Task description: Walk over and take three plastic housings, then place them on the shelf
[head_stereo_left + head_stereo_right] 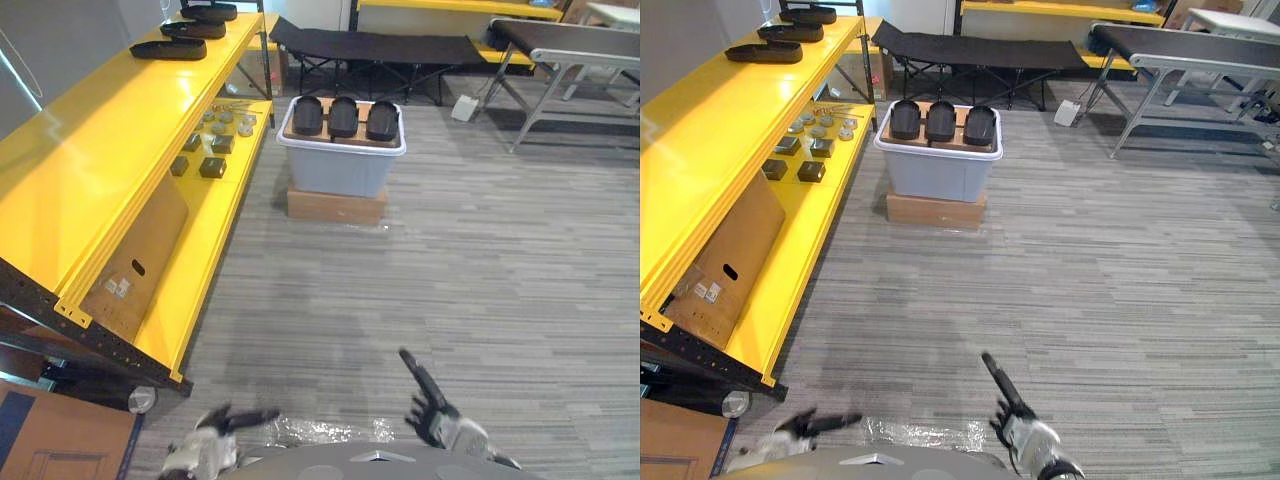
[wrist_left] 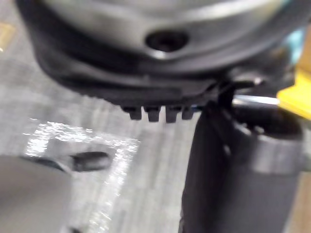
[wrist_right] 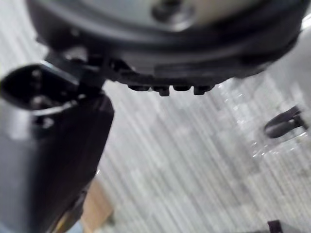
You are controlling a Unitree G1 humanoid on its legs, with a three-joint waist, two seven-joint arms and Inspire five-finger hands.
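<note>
Left hand (image 1: 222,425): bottom edge left of centre, fingers stretched out flat toward the middle, holding nothing.
Right hand (image 1: 428,405): bottom edge right of centre, fingers straight and pointing up the frame, empty.
Plastic film (image 1: 330,431): on the carpet between the two hands.
Three plastic housings (image 1: 343,117): upper centre, black, side by side on top of a grey tub (image 1: 340,168), well apart from both hands.
Cardboard box (image 1: 336,206): under the tub.
Yellow shelf (image 1: 110,140): along the left side.
Three more black housings (image 1: 167,48): in a row on the shelf's top level, upper left.
Small parts (image 1: 212,150): on the lower level, just left of the tub.
</note>
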